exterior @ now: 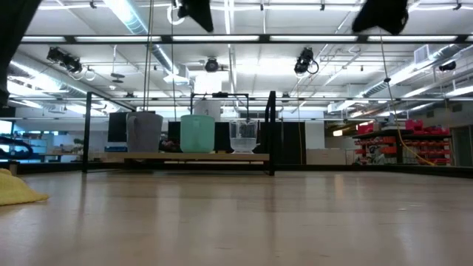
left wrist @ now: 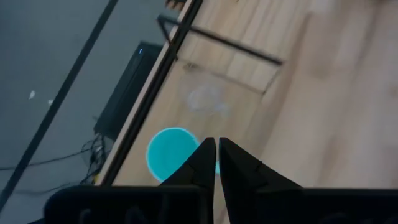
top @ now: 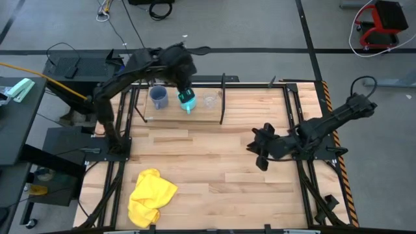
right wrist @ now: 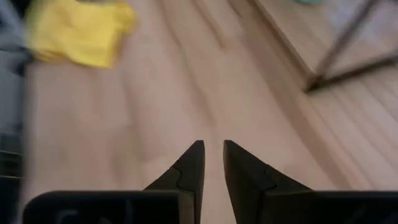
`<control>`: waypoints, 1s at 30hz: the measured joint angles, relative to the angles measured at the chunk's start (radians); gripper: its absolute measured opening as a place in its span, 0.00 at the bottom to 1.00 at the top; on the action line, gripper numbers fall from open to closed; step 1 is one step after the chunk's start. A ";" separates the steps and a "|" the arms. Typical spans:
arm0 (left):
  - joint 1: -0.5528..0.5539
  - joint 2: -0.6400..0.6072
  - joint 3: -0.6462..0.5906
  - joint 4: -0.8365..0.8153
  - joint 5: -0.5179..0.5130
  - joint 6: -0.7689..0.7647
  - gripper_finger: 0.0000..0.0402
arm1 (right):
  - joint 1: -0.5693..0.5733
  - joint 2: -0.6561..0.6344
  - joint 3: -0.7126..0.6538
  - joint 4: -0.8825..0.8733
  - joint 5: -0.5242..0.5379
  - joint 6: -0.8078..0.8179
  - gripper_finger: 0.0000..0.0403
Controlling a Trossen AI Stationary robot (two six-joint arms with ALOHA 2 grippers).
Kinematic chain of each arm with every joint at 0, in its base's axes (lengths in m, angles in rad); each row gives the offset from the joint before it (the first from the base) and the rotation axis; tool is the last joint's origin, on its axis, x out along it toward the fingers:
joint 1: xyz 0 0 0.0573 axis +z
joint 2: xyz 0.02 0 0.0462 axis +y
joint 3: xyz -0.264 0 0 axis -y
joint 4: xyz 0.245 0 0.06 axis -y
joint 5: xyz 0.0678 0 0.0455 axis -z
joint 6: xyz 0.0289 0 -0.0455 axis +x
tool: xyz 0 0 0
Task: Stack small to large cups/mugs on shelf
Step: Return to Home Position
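Left tool (left wrist: 216,142) hovers over bright cyan mug (left wrist: 166,154).

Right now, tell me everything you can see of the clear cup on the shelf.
The clear cup is small and see-through, glass or plastic by its look, with no handle visible. It stands upright and looks empty, at the end of the row nearer the right arm on the shelf. It is beside the cyan mug, with a gap between them. Only the shelf plank touches it. The left gripper hangs high above the cyan mug, clear of the cup.
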 joint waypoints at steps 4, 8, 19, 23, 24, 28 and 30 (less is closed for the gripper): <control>-0.053 -0.085 0.000 0.001 0.000 -0.052 0.07 | 0.072 0.000 0.104 0.013 0.000 -0.002 0.16; -0.102 -0.142 0.000 -0.008 0.000 -0.089 0.09 | 0.115 0.000 0.209 0.007 -0.001 -0.013 0.16; -0.231 -0.217 -0.001 -0.082 0.046 -0.187 0.09 | 0.245 -0.006 0.315 0.004 -0.007 -0.032 0.16; -0.277 -0.224 -0.001 -0.079 0.053 -0.182 0.07 | 0.292 -0.013 0.315 0.030 0.004 -0.037 0.16; -0.292 -0.222 -0.001 -0.075 0.053 -0.172 0.07 | 0.308 -0.014 0.315 0.040 0.015 -0.045 0.16; -0.350 -0.223 -0.036 0.033 0.070 -0.133 0.07 | 0.386 -0.030 0.274 0.131 0.076 -0.095 0.16; -0.371 -0.227 -0.087 0.108 0.114 -0.101 0.08 | 0.426 -0.050 0.216 0.217 0.092 -0.120 0.16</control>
